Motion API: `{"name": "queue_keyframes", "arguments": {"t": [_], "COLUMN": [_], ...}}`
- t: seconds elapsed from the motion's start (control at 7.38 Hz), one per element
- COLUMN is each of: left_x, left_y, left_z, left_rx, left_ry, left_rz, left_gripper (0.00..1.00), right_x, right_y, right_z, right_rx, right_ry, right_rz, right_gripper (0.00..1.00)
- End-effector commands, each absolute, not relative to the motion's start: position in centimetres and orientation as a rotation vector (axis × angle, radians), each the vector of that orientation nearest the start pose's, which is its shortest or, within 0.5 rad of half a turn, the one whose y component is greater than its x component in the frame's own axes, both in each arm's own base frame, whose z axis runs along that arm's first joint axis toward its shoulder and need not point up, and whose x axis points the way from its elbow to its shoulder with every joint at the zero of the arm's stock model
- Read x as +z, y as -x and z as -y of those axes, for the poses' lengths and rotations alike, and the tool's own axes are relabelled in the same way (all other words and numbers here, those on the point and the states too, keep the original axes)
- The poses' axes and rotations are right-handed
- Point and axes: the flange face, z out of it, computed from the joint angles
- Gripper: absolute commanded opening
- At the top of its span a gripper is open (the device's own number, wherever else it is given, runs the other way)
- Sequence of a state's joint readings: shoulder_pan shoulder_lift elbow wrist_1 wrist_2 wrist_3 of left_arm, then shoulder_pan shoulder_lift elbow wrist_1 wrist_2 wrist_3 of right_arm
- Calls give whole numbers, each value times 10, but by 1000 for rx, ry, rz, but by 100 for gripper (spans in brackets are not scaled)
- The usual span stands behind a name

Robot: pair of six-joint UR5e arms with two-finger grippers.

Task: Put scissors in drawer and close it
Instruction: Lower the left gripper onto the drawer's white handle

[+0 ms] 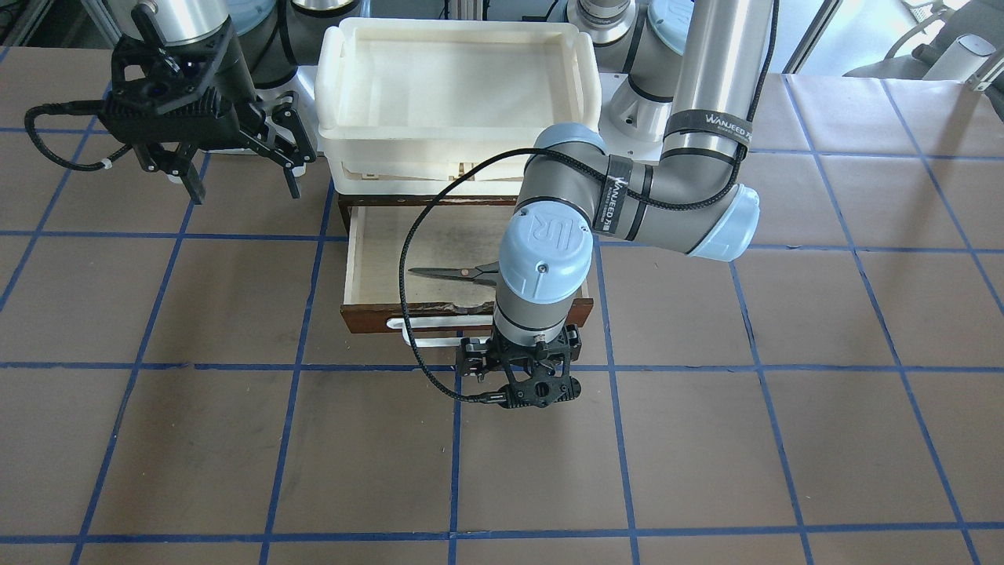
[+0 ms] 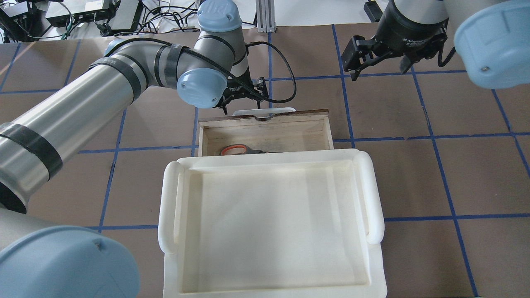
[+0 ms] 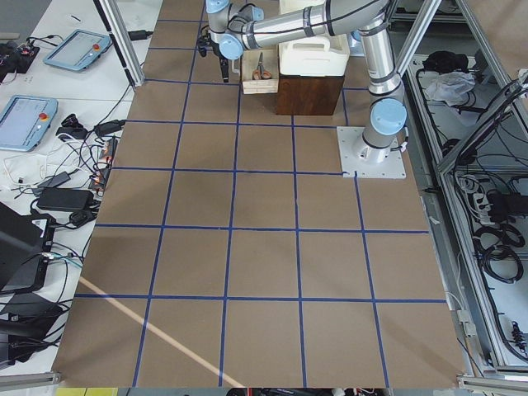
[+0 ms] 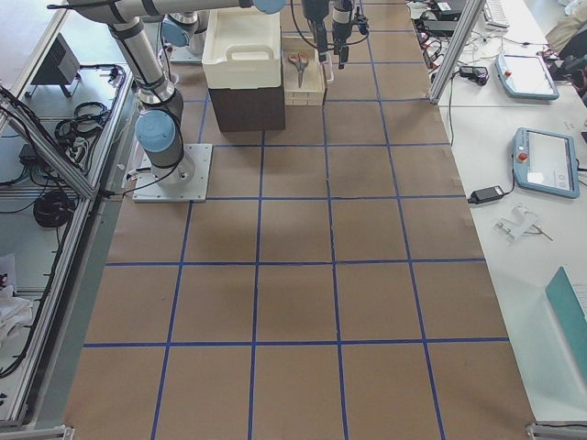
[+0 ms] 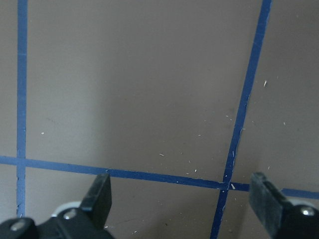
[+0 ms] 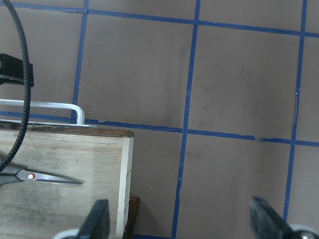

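The scissors [image 1: 451, 272] are lying flat inside the drawer [image 1: 351, 259], which is standing open below the cream tray [image 1: 333, 94]. The left claw [image 5: 182, 196] is hanging just past the drawer's white handle [image 1: 427, 340], its 2 fingers spread wide and gripping nothing. The right claw [image 1: 245, 184] is hovering off to the drawer's side above the worktop [image 1: 196, 439], likewise wide and empty.

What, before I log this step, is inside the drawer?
The scissors lie in the drawer, on bare plywood. Its back part is hidden under the white tray, so anything there cannot be seen.
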State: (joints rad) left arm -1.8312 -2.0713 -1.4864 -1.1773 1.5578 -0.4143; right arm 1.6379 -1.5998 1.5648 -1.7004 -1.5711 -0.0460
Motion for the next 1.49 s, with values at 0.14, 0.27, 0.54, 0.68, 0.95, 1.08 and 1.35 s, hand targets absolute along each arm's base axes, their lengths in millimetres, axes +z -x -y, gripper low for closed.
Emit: {"name": "queue_keyframes", "arguments": {"t": [0.14,0.27,0.54,0.68,0.95,1.08,1.35], "left_x": [272,271,275,275,278,283,284], "left_y": [299,300,299,299,299,299,298], "left_z": [593,593,588,588,584,583,577], "left_rx": [159,164,194,196,228,235,288], "left_ry": [261,273,275,275,277,284,281], "left_rz": [-3103,-3105,-3094,-3093,-3096,-3107,-3090], "left_gripper": [100,100,100,100,100,100,100], "right_x": [504,505,506,506,506,506,506], "right_y": [-166,-166,-165,-165,-164,-166,-166], "right_z": [483,482,485,484,485,484,485], "right_rx": [-222,-222,-248,-247,-247,-246,-248], "right_ry": [182,182,177,179,177,172,172], "right_rz": [-3133,-3133,-3133,-3140,-3139,-3133,-3130], "right_gripper": [100,100,100,100,100,100,100]}}
